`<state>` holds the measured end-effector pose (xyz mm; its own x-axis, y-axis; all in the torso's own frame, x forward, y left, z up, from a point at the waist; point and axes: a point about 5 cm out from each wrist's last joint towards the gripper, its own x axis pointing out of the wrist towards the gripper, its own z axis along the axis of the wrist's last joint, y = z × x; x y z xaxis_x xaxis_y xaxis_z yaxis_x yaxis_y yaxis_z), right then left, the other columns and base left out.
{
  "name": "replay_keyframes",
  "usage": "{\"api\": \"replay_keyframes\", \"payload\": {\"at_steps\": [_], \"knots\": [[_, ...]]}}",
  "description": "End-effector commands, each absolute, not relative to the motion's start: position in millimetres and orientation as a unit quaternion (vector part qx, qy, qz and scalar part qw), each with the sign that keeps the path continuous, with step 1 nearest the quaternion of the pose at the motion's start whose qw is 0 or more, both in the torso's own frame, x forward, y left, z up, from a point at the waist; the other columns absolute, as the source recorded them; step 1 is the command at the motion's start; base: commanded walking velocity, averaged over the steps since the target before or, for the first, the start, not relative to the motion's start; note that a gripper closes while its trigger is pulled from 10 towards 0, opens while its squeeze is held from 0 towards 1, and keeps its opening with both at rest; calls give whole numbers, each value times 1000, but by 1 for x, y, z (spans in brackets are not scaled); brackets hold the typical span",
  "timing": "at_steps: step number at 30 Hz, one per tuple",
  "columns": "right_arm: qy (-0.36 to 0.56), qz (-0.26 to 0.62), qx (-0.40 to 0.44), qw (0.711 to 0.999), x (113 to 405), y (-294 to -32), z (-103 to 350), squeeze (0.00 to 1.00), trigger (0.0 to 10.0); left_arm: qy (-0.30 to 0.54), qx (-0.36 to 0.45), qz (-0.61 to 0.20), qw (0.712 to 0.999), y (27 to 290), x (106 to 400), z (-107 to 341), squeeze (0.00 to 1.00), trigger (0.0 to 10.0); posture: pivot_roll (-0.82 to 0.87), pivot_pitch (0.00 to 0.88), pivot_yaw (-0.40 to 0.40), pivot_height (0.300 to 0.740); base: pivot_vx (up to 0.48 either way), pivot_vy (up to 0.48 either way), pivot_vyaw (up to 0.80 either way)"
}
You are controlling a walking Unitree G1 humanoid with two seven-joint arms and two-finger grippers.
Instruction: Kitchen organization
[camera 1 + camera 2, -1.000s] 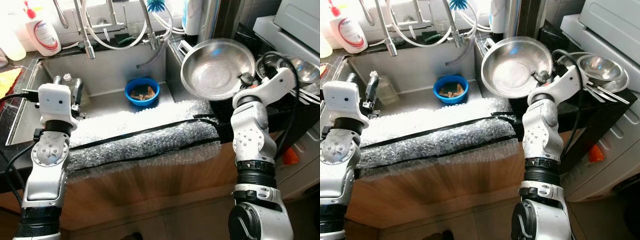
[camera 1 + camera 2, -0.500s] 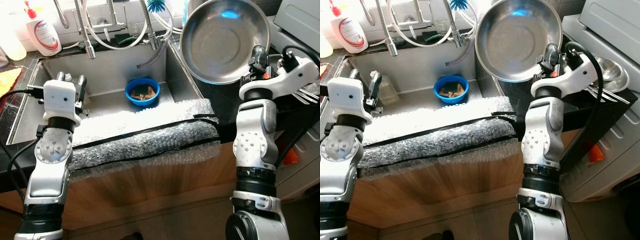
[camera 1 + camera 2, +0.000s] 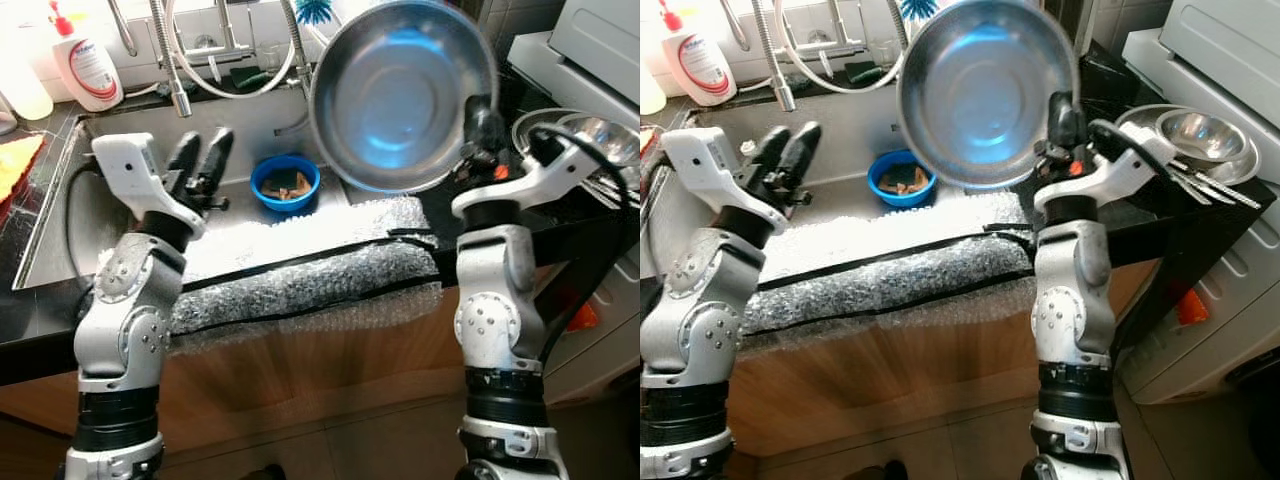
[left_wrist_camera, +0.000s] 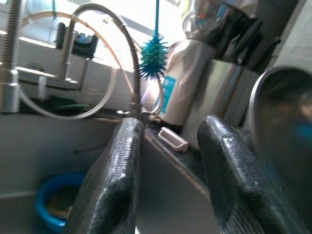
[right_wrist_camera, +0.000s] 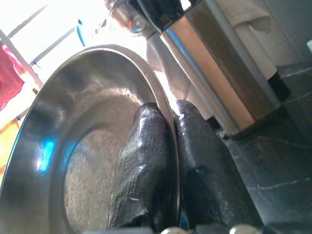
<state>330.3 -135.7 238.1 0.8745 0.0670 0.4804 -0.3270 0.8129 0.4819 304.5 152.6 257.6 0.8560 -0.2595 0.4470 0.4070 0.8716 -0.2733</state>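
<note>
right fingers [image 5: 146, 165] clamp steel bowl [image 3: 400, 95] rim, one each side; left fingers [image 4: 122, 180] spread, empty

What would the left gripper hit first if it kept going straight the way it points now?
Probably the faucet or its hose across the sink; the open left gripper points toward them, though depth is unclear.

Shiny steel bowl [image 3: 403, 92], tilted on edge, raised above sink
</note>
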Motion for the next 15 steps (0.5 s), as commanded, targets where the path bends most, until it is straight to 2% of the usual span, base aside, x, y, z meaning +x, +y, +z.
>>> {"api": "replay_keyframes", "payload": {"at_steps": [1, 5, 15], "knots": [[-238, 124, 282, 921, 326, -130, 246, 0, 10000, -220, -172, -176, 944, 152, 301, 266, 0, 10000, -50, 113, 59, 740, 0, 0, 0], [-221, 134, 284, 923, 326, -121, 240, 0, 10000, -221, -190, -190, 938, 142, 299, 269, 0, 10000, -46, 114, 56, 740, 0, 0, 0], [-178, 159, 316, 918, 321, -101, 226, 0, 10000, -223, -149, -218, 938, 129, 296, 269, 0, 10000, -49, 105, 56, 740, 0, 0, 0]]}}
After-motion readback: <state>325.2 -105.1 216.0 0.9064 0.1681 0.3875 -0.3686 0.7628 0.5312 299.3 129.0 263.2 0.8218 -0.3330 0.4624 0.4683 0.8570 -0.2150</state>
